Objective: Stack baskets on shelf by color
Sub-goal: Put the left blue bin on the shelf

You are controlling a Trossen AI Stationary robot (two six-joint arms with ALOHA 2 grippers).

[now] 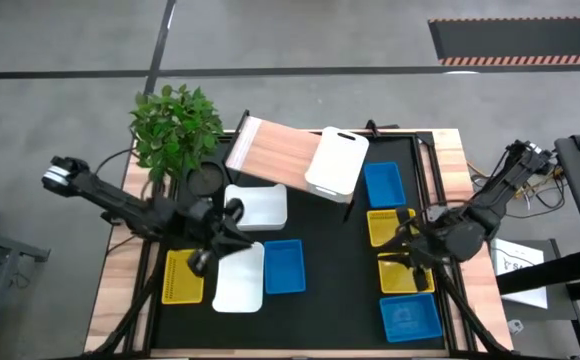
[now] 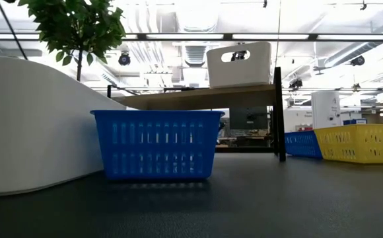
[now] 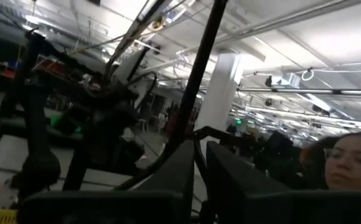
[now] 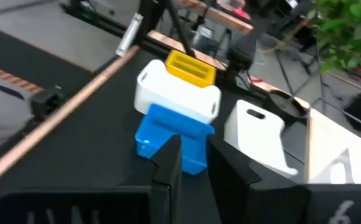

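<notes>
**Left gripper is empty near the white basket**

The shelf (image 1: 275, 155) stands well beyond both grippers, one white basket (image 1: 337, 160) on top. The left gripper (image 1: 222, 240) is empty near another white basket (image 1: 240, 277) beside a blue basket (image 1: 284, 266). The right gripper (image 1: 407, 250) hovers over yellow baskets (image 1: 404, 272); its grip, I cannot tell.

Nothing readable is showing up anywhere here, honestly. No labels, brand names, numbers or signs are standing out on anything.
</notes>
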